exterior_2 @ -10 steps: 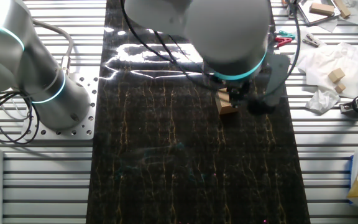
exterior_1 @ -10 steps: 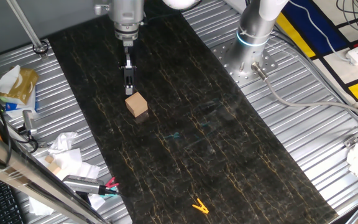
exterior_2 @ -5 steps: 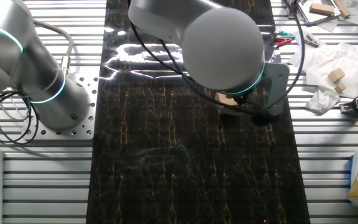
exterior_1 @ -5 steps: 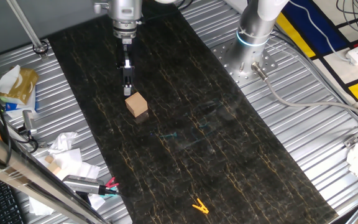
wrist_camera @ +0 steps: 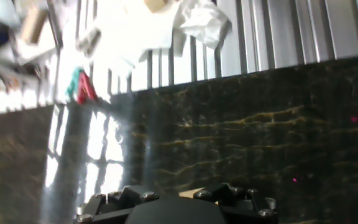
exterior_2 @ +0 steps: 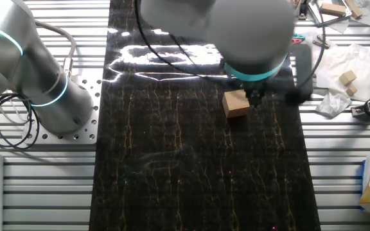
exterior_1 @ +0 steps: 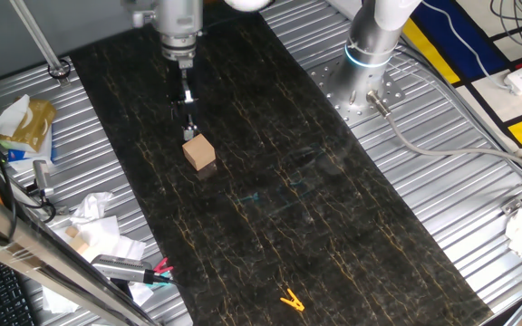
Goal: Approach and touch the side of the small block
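The small block (exterior_1: 199, 152) is a plain light-brown wooden cube on the black mat (exterior_1: 333, 208). My gripper (exterior_1: 188, 129) hangs as one thin black tool with its fingers wide open, holding nothing. Its tip shows by the block; I cannot tell how high it is or if it touches. In the other fixed view the block (exterior_2: 236, 103) lies just left of the tool tip (exterior_2: 255, 98), under the big arm joint. In the hand view only a sliver of the block (wrist_camera: 194, 192) shows above the black hand body.
A tiny yellow clip (exterior_1: 290, 300) lies near the mat's front end. Crumpled white paper with wood bits (exterior_1: 93, 231) and a red-handled tool (exterior_1: 157, 269) sit on the ribbed table left of the mat. The arm's base (exterior_1: 370, 54) stands at the right.
The hand has shifted slightly and the big arm joint has swung up and right, uncovering the block in the other fixed view. The block has not moved.
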`<action>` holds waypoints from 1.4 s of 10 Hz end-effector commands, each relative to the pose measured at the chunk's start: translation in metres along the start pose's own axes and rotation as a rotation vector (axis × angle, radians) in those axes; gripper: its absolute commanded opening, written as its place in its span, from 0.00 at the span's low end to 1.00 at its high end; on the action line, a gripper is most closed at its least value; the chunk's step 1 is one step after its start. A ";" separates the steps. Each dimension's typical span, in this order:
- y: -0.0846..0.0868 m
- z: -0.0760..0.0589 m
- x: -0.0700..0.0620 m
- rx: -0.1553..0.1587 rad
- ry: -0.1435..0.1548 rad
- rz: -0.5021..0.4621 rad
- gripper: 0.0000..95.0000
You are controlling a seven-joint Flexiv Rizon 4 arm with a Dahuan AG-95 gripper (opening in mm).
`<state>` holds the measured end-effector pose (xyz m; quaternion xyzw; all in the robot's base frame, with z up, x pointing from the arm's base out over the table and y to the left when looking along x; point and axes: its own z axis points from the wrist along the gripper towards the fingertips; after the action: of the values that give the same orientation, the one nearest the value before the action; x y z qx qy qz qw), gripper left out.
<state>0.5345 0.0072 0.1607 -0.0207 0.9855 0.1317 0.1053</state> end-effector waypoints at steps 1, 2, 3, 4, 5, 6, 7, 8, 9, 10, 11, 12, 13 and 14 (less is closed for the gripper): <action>-0.001 0.000 0.000 0.437 0.290 -0.271 0.80; -0.001 0.000 0.000 0.458 0.305 -0.320 0.80; 0.000 0.001 0.000 0.466 0.297 -0.406 0.80; 0.003 0.003 0.001 0.465 0.270 -0.434 0.80; 0.005 0.005 0.001 0.480 0.258 -0.501 0.80; 0.007 0.007 0.002 0.505 0.262 -0.602 0.80; 0.009 0.008 0.002 0.514 0.246 -0.642 0.80; 0.009 0.008 0.002 0.515 0.243 -0.667 0.80; 0.009 0.008 0.002 0.525 0.221 -0.742 0.60; 0.009 0.008 0.002 0.522 0.198 -0.760 0.60; 0.009 0.008 0.002 0.519 0.185 -0.744 0.60; 0.009 0.008 0.002 0.531 0.175 -0.790 0.60; 0.009 0.008 0.002 0.541 0.154 -0.824 0.60; 0.009 0.008 0.002 0.540 0.145 -0.836 0.60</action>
<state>0.5318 0.0173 0.1561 -0.3789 0.9058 -0.1772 0.0680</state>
